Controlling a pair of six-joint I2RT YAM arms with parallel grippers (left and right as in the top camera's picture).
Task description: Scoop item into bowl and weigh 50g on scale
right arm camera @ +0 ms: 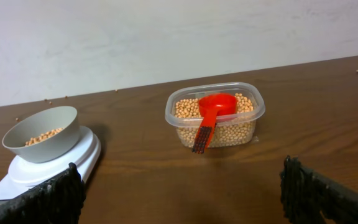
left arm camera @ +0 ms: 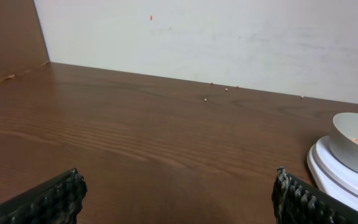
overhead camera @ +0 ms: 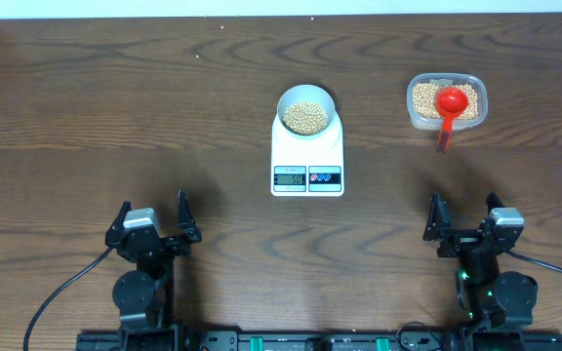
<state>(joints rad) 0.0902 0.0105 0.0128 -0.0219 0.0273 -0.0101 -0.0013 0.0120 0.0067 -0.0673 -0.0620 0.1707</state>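
beans (overhead camera: 306, 118) sat in bowl (overhead camera: 286, 98) on scale (overhead camera: 307, 156) | scoop (overhead camera: 449, 103) lay in container (overhead camera: 414, 109) | left pincer (overhead camera: 154, 220), right pincer (overhead camera: 465, 216) stood wide open, empty | display (overhead camera: 290, 176) unreadable

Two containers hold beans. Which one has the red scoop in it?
The clear plastic container on the right side: the red scoop lies on its beans. The pale bowl on the scale holds beans only.

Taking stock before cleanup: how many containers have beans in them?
2: the bowl on the scale, mid-table, and the clear container to its right, with a red scoop in it.
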